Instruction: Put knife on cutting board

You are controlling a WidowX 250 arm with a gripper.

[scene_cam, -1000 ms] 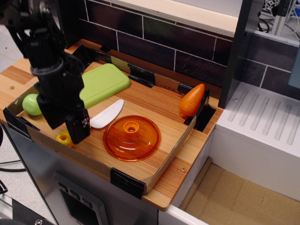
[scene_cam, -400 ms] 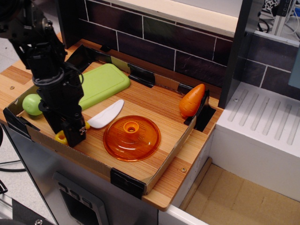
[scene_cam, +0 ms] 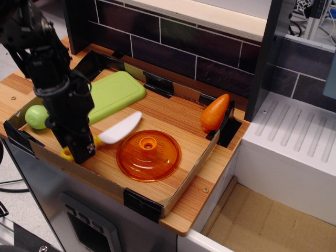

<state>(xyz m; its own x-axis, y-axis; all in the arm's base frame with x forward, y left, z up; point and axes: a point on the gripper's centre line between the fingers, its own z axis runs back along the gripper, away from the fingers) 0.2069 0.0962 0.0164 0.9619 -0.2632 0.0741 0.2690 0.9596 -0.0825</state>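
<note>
The knife (scene_cam: 122, 128) lies in the wooden tray, its white blade pointing right and up, tip slightly raised. Its yellow handle (scene_cam: 66, 153) shows on both sides of my black gripper (scene_cam: 80, 148), which stands over the handle at the tray's front left and looks closed on it. The light-green cutting board (scene_cam: 116, 92) lies flat just behind the gripper and knife, towards the back left of the tray. The gripper body hides the board's left end and the middle of the handle.
A round orange lid (scene_cam: 148, 156) lies right of the knife, close to the blade. A toy carrot (scene_cam: 215, 111) leans at the tray's right wall. A green round object (scene_cam: 34, 116) sits at the tray's left corner. Cardboard walls (scene_cam: 186, 176) rim the tray; a white sink rack (scene_cam: 294, 136) is at right.
The gripper stayed over the yellow handle. The blade's tip has lifted a little, and the orange lid has shifted slightly.
</note>
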